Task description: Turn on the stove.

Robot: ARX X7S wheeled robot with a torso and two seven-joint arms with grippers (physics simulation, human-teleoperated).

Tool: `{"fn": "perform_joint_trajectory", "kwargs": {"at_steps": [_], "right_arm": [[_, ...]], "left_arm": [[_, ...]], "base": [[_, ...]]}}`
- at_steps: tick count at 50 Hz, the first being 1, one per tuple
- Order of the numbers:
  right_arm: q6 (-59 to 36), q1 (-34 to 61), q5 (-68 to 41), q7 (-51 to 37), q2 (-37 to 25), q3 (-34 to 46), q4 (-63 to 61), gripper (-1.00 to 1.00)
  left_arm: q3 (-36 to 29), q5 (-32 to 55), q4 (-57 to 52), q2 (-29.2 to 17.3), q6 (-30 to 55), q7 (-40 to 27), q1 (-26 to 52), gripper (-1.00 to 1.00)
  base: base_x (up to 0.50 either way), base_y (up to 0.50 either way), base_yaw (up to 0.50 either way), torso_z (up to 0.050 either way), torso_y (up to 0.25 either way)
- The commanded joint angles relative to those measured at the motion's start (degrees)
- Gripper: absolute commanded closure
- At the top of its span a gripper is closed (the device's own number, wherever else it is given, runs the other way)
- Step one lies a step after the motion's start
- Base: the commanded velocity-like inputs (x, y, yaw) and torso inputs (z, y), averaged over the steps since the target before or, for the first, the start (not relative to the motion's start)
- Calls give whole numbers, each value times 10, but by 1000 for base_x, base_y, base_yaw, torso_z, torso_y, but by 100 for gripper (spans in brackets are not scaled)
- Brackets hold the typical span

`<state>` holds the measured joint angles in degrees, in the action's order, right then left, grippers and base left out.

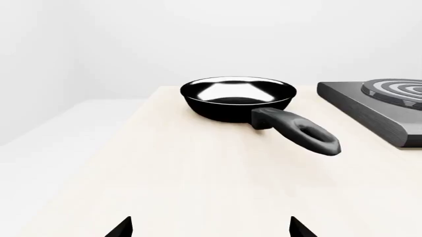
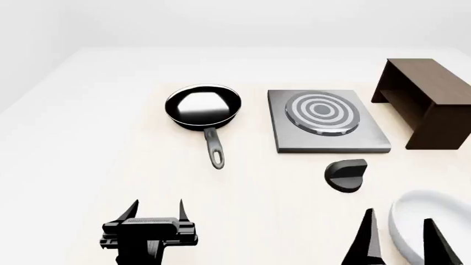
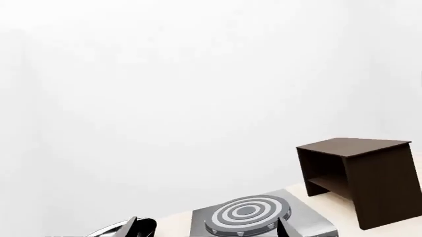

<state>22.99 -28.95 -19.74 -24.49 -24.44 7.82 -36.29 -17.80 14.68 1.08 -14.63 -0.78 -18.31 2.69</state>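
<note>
From our left wrist, we are seeing the frying pan [image 1: 238, 98] sitting just beside the stove [image 1: 376, 106] on the table [image 1: 197, 177]. From our head, we are holding our left gripper [image 2: 158, 212] and right gripper [image 2: 401, 232] with jaws apart and empty, the knob [image 2: 345, 175] lying near the stove's front edge. From our right wrist, we are looking at the stove beside the wooden shelf [image 3: 359, 177].

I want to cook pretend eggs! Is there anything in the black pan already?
Empty. The frying pan sits upright on the table, left of the stove, and both the head and left wrist views show only its bare shiny bottom.
</note>
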Motion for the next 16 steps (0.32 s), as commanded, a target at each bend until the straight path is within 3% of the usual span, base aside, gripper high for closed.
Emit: {"fn": "perform_joint_trajectory", "kwargs": {"at_steps": [1, 10, 15, 16], "right_arm": [[165, -146, 51, 32, -12, -28, -54, -100], [50, -66, 38, 24, -20, 6, -40, -100], [34, -46, 37, 19, -17, 9, -30, -100], [-10, -21, 18, 12, -22, 16, -26, -100]], "left_arm": [[2, -1, 0, 2, -1, 4, 0, -100], [-1, -1, 2, 0, 0, 4, 2, -100], [-2, 0, 2, -1, 0, 3, 3, -100], [-2, 0, 2, -1, 0, 2, 3, -100]], "base": [[0, 0, 0, 0, 0], [0, 0, 0, 0, 0], [0, 0, 0, 0, 0], [0, 0, 0, 0, 0]]}}
